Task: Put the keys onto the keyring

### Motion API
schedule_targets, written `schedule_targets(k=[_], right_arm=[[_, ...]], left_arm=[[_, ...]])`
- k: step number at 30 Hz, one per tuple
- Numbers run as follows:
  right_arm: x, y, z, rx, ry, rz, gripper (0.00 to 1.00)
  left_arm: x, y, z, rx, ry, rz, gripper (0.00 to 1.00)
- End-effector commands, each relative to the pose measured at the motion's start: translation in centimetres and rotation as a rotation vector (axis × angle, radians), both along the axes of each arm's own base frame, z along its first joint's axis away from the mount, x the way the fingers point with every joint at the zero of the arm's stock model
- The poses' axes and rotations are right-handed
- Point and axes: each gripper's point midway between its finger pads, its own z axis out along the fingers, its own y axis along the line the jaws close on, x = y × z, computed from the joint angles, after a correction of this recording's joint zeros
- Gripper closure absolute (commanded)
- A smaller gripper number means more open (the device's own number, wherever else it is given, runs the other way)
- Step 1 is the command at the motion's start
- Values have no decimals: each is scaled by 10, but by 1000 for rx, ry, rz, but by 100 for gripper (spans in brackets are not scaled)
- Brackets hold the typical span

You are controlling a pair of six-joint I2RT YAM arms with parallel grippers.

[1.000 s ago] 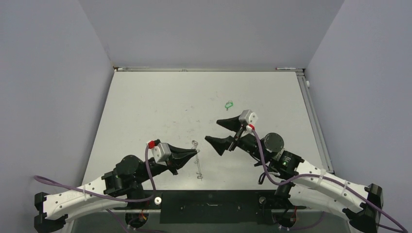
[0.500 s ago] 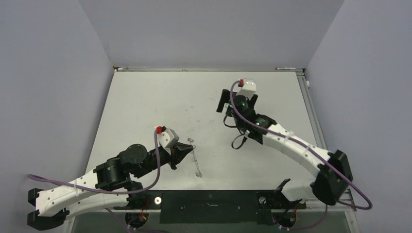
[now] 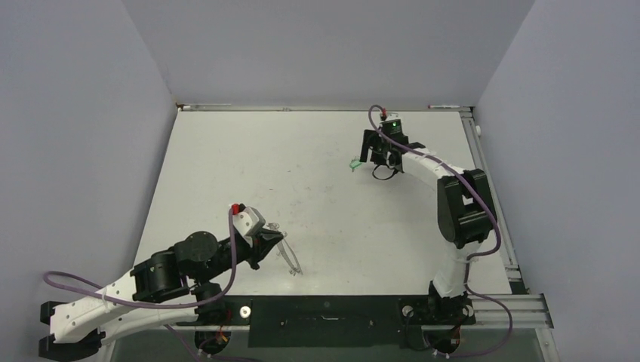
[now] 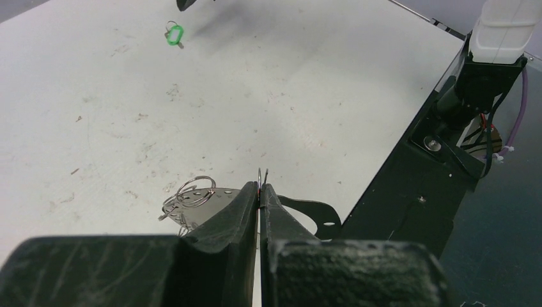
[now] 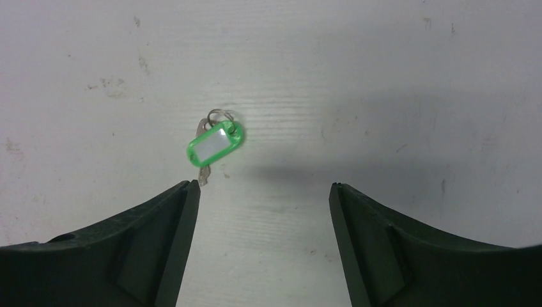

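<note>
Nearest to me, the left gripper (image 4: 260,189) is pinching the keyring (image 4: 195,192). Its jaws are pressed together on a thin edge of the metal, and the small wire loops are bunching just left of the fingertips. In the top view the keyring (image 3: 289,255) is hanging off the left gripper (image 3: 277,240), over the table (image 3: 249,166) near the front edge. I cannot tell whether it is touching the surface.

The black base plate (image 4: 409,204) is sitting just to the right of that hold, so I am minding any swing of the ring that way. Ahead, the middle of the table is giving me open room.

Farther out, the right gripper (image 5: 262,187) is hovering with its jaws spread wide over the green-tagged key (image 5: 215,145). The key is lying flat on the table, apart from both fingers and nearer the left one, with its little split ring pointing away from the wrist.

I am judging this as the pick-up step for the key, with the threading not yet begun. Next I am expecting to shift slightly so the tag sits centred, come down, and close on the tag's body. That should leave the small ring free for the keyring.

From above, the green-tagged key (image 3: 355,162) is beside the right gripper (image 3: 369,156), well inside the far wall and the right rail.
</note>
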Motion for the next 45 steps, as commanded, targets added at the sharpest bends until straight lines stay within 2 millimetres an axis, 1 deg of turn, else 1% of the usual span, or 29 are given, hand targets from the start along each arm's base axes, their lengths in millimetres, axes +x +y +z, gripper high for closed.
schedule_targets(k=[1,2,3,4,9,12,14,18,21,27,29,31,35,37,39,42,45], right_arm=[[38,17,20,127,-89,173,25],[44,19,15,128,-85,185,28],[49,21,17,127,-97,196,29],[53,23,9,124,-89,205,31],[72,31,-5,119,-83,248,43],[76,37,-15,123,-65,283,49],[77,37,-22,122,-49,294,54],[74,35,-29,143,-27,308,60],[70,33,-32,157,-22,314,60],[69,27,-28,190,-32,312,61],[68,25,-26,204,-38,315,64],[67,28,-24,235,-45,331,67],[65,30,-28,253,-36,351,73],[64,31,-29,257,-31,353,74],[62,31,-30,256,-26,355,73],[61,29,-26,260,-32,361,67],[60,28,-22,271,-39,369,64]], left_arm=[[3,4,7,-38,-2,32,100],[3,3,6,-37,-1,32,100],[3,3,5,-33,1,31,100],[3,2,3,-29,3,28,100],[1,-3,-2,-13,10,6,100],[3,-3,-3,-6,9,14,100],[3,-3,-3,-6,9,15,100],[3,-2,-2,-13,11,16,100],[5,-2,-2,-19,11,17,100],[7,-4,-2,-25,21,10,100],[8,-4,-3,-21,25,11,100],[9,-5,-4,-19,28,11,100],[11,-6,-6,-11,33,15,100],[11,-6,-7,-10,34,17,100],[12,-6,-8,-6,36,19,100],[12,-5,-8,-5,37,23,100],[12,-5,-8,-5,38,23,100]])
